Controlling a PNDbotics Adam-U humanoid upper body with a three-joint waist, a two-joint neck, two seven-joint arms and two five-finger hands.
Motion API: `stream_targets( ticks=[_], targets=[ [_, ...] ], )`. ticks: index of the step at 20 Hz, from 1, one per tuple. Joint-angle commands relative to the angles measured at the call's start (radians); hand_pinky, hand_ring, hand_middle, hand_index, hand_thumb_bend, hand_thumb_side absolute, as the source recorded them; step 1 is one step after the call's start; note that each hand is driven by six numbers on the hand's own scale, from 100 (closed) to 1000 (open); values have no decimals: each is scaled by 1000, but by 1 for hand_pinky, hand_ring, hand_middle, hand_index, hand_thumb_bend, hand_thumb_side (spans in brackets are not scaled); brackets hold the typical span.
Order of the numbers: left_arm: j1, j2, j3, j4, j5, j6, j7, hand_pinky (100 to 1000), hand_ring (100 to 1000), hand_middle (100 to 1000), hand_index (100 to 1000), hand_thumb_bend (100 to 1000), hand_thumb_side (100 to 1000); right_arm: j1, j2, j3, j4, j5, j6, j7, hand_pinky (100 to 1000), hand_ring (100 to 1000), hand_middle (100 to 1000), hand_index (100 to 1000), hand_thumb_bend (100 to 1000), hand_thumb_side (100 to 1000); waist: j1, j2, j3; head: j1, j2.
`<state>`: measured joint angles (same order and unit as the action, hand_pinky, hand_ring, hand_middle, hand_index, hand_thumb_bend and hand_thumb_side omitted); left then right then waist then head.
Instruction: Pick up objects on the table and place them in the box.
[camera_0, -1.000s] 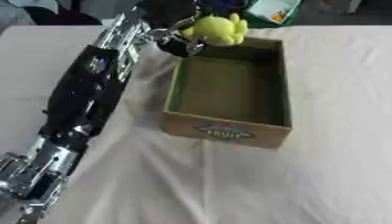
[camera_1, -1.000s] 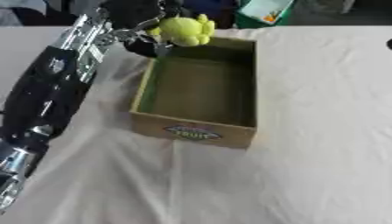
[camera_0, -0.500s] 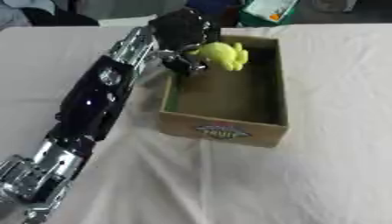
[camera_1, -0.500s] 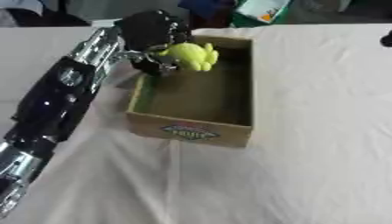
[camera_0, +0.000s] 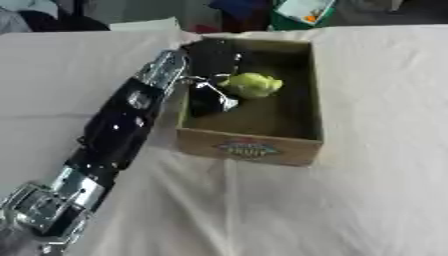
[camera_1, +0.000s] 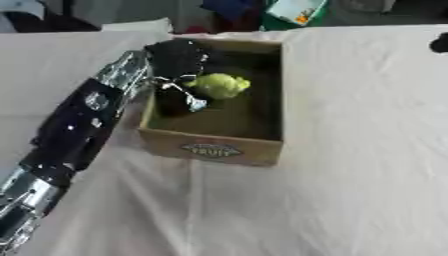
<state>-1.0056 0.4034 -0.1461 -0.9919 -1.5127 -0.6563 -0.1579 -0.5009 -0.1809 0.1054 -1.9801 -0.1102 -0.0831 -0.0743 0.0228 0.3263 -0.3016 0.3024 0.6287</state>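
Inside the box (camera_0: 297, 100), left hand (camera_0: 210, 82) — fingers open beside yellow-green toy (camera_0: 252, 85) — toy at its right.

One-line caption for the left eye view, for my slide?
Left hand holds a yellow-green toy inside the cardboard box.

The open brown cardboard box (camera_0: 252, 145) stands on the white-clothed table (camera_0: 367, 175), towards its far side. Inside the box, in its far half, lies the yellow-green soft toy (camera_0: 252, 85). The left robot hand (camera_0: 210, 95) reaches over the box's left wall, just left of the toy, touching it.
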Motion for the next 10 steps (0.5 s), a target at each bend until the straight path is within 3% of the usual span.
stream_targets(
  ticks=[1,4,10],
  targets=[
    [-17,13,12,-28,56,20,-48,783,944,896,996,600,1000,-7,-6,-1,-20,-7,1,2,812,620,722,924,100,765,-2,-25,3,1,6],
    [-19,20,16,-74,100,52,-17,782,939,889,1000,679,1000,-5,-5,0,-20,-7,2,1,812,620,722,925,100,763,-2,-26,4,1,7],
    [-17,33,39,-164,237,65,135,760,909,861,1000,533,1000,-4,-8,-4,-20,-13,-8,0,812,621,720,920,100,768,-7,-30,10,-4,14]
  ],
)
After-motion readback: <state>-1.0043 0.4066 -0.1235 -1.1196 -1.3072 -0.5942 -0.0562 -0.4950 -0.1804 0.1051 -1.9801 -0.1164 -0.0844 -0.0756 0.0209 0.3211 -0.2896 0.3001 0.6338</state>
